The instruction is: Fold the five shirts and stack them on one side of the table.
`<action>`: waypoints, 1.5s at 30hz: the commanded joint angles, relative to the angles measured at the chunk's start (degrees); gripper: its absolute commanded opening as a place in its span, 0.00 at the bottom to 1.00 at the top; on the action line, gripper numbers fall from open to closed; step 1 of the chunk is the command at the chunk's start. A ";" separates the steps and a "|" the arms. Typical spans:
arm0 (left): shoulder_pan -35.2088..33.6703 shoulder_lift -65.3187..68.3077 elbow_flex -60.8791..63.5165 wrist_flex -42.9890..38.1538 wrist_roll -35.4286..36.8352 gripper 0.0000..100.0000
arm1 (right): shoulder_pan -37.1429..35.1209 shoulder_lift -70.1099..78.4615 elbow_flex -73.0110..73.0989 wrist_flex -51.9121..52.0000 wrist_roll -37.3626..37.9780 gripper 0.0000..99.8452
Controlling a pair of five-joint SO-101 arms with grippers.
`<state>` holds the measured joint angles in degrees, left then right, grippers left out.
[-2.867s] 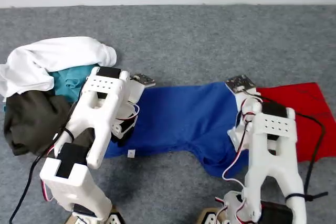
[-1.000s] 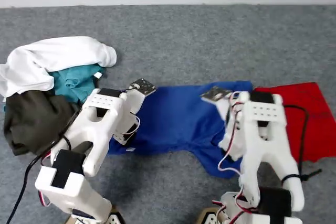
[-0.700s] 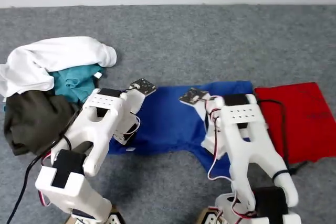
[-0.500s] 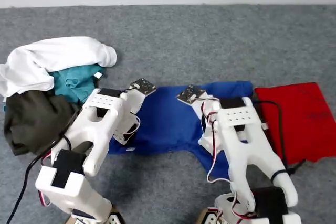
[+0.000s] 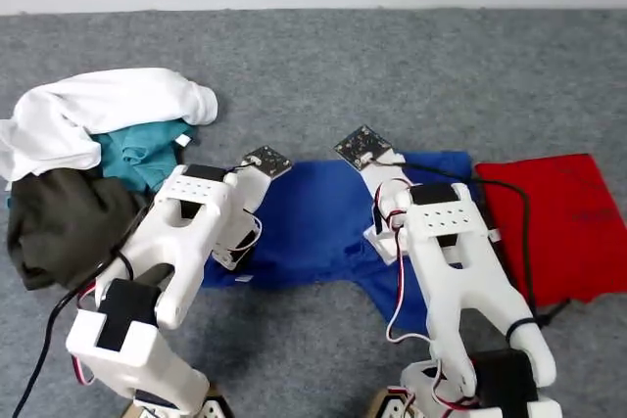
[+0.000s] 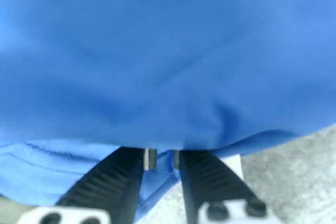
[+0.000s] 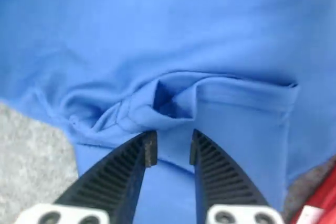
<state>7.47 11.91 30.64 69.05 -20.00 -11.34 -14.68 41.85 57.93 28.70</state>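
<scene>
Blue shirt (image 5: 313,208): spread mid-bench between the 2 arms; near edge rumpled, with a fold bunched under the right arm.
Left end effector (image 6: 161,160): closed tight on the blue shirt's near hem, with cloth pinched between the tips.
Right end effector (image 7: 171,148): tips apart, still at a puckered fold of the same shirt; nothing is gripped.
Red shirt (image 5: 558,217): laid flat and folded at the right side of the bench (image 5: 392,66), just beside the blue shirt.
Pile: white shirt (image 5: 108,105), teal shirt (image 5: 132,154) and dark shirt (image 5: 54,222) heaped at the left, so 3 are judged unfolded.
Step judged: the sleeve has just been folded inward and let go by the right end effector.
Technique: the pucker should be left lying as the right tips back clear. In any later lift by both arms, the grips should be raised level, with the cloth kept taut between them, so that the crease falls straight.
Risk: if extra layers are caught, the bunched cloth may be dragged under, and an uneven lift would skew the fold.
</scene>
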 commanded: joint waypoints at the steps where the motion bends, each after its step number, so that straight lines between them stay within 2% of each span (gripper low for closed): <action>1: 0.62 0.70 -0.22 -4.40 0.53 0.07 | -0.75 -1.36 -2.20 -2.95 -0.70 0.11; 9: 0.62 0.70 -0.13 -4.40 0.53 0.07 | -0.75 5.14 -2.11 -9.01 -0.88 0.11; 14: 0.62 0.70 -0.13 -4.40 0.53 0.07 | -1.01 11.12 -2.55 -12.18 -5.36 0.11; 19: 0.62 0.70 -0.13 -4.40 0.53 0.07 | -4.70 9.63 -2.46 -12.97 -5.63 0.11; 22: 0.53 0.70 -0.13 -4.40 0.53 0.07 | -5.05 5.32 -2.46 -10.07 -5.27 0.11; 25: 0.53 0.70 -0.13 -4.40 0.53 0.07 | -2.51 -1.54 -2.55 -4.97 -4.66 0.11; 34: 0.62 0.70 -0.13 -4.40 0.53 0.07 | 10.51 -12.09 -2.02 16.75 6.68 0.11; 41: 0.53 0.70 -0.13 -4.40 0.53 0.07 | 25.10 -12.00 -2.02 25.10 6.68 0.11; 45: 0.53 0.70 -0.13 -4.40 0.53 0.07 | 26.33 -12.00 -1.67 31.78 6.51 0.11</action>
<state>7.47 11.91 30.64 69.05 -20.00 14.15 -24.88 41.49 85.71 34.86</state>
